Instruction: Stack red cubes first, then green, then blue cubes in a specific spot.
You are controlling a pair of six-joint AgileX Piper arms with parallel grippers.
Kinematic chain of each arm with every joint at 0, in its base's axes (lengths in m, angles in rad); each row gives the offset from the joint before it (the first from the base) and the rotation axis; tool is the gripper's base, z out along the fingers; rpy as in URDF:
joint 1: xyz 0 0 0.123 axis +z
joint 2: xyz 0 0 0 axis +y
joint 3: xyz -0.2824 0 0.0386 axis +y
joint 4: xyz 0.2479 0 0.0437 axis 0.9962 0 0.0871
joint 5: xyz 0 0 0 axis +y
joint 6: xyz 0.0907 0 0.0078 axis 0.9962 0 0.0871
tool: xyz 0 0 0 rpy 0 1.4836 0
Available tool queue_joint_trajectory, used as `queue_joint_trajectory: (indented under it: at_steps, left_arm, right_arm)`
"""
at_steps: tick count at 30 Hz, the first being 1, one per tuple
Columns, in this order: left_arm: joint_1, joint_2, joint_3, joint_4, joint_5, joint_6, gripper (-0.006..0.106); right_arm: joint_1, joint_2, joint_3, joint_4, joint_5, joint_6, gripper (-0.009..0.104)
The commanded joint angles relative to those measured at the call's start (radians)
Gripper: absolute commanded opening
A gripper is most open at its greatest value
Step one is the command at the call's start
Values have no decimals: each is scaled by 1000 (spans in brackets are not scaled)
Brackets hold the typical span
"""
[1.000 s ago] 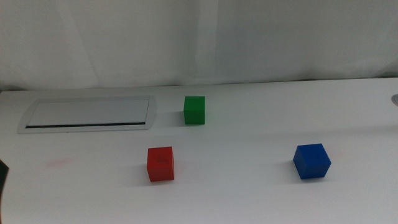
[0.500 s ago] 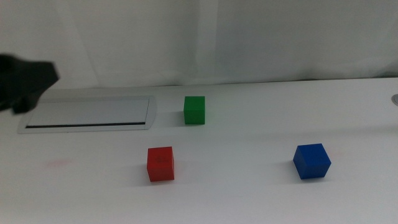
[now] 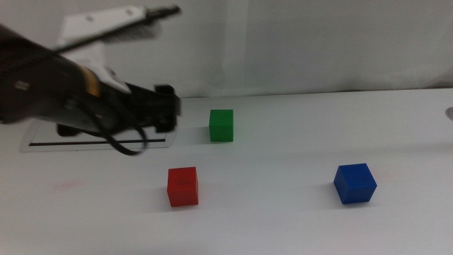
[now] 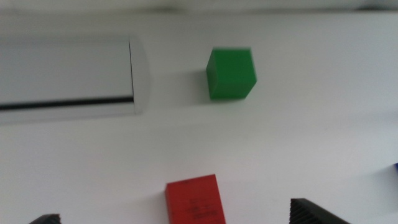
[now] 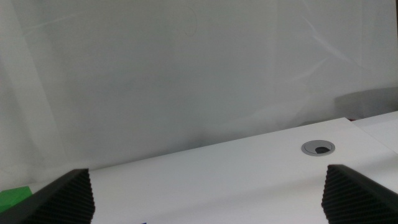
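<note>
The red cube (image 3: pixel 182 186) sits on the white table at front centre, also seen as the red cube (image 4: pixel 194 199) between my left jaws. Behind it stands the green cube (image 3: pixel 221 125) (image 4: pixel 231 73), and the blue cube (image 3: pixel 354 183) rests at front right. My left gripper (image 3: pixel 168 108) (image 4: pixel 180 218) hangs blurred above the table, left of the green cube and behind the red one; it is open and empty. In the right wrist view my right gripper (image 5: pixel 211 205) is open and empty, and a green sliver shows at the frame's edge. The specific spot bears no mark I can pick out.
A long grey-rimmed panel (image 3: pixel 42 139) (image 4: pixel 68 81) lies at the back left, partly covered by the left arm. A round grommet hole (image 5: pixel 318 147) (image 3: pixel 449 112) sits at the table's far right. A white curtain closes off the back. A faint pink smudge (image 3: pixel 67 185) marks the front left.
The left arm has swung in from the left edge to above the panel, reaching toward the cubes. None of the three cubes has moved.
</note>
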Motion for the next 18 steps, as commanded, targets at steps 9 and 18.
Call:
queue_joint_trajectory:
  at_steps: [9, 18]
  left_arm:
    - [-119, 262, -8, 75, -47, -264, 90]
    - [-119, 363, -8, 75, -27, -361, 90]
  right_arm:
    - [-3, -33, 40, 3, -9, -3, 103]
    - [-3, -33, 40, 5, -9, -3, 103]
